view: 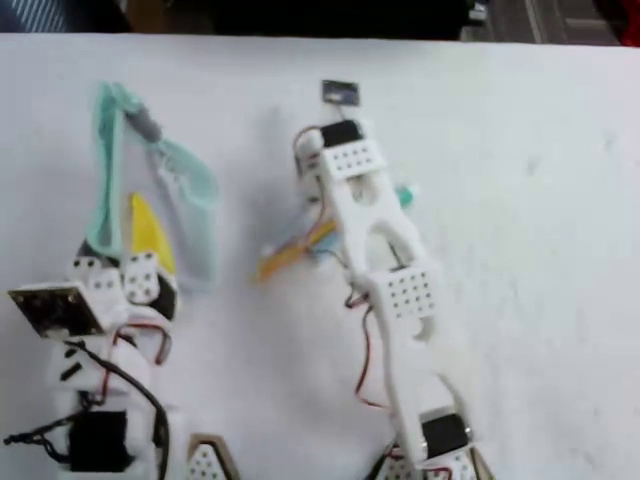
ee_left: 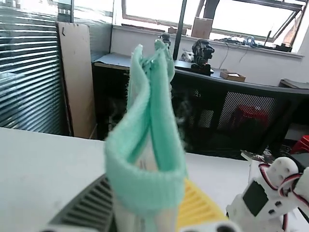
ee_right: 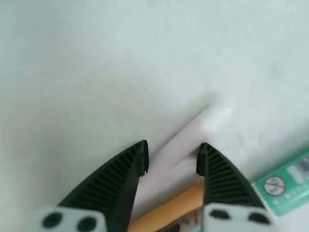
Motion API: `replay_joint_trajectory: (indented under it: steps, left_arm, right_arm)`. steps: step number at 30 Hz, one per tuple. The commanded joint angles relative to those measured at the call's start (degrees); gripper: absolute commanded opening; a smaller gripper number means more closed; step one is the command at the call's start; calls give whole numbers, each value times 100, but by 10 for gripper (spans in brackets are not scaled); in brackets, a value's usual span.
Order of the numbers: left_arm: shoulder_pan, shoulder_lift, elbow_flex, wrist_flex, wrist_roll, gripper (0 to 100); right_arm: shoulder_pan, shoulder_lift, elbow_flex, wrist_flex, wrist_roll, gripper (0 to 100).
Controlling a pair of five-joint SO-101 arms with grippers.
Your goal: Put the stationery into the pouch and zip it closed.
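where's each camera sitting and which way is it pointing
High view: fixed above the table, looking down; shows both arms, the left gripper at the pouch.
Left wrist view: on the left arm, facing level across the table into the room; its fingers hold the pouch.
Right wrist view: on the right arm, facing down at the table; its open fingers straddle a white stick.
Shared: high and left wrist views show the pouch; high and right wrist views the orange pencil.

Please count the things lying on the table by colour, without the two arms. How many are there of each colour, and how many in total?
mint-green pouch: 1
white pen-like stick: 1
orange pen-like stick: 1
green-labelled item: 1
Total: 4
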Motion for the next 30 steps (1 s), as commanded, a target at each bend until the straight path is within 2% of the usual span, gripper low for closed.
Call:
replay_joint_trajectory:
  steps: [1, 3, 6, 14, 21, 25, 30]
  left_arm:
    - [321, -101, -35, 88, 26, 23]
    - [391, -101, -44, 123, 26, 24]
    - [400, -101, -44, 123, 26, 24]
    - [462, -101, -44, 123, 26, 24]
    - [1279, -101, -44, 369, 18, 24]
    - [1692, -101, -62, 536, 18, 24]
    - [2229, -101, -70, 774, -378, 23]
  right_arm:
    - [48, 224, -440, 66, 0, 5]
    - [48, 321, -642, 207, 0, 39]
    - [48, 435, -853, 356, 0, 13]
    - [57, 488, -1002, 593, 0, 17]
    - [259, 259, -1152, 743, 0, 17]
    - [585, -259, -1811, 1402, 0, 17]
    - [980, -1262, -2040, 1402, 598, 16]
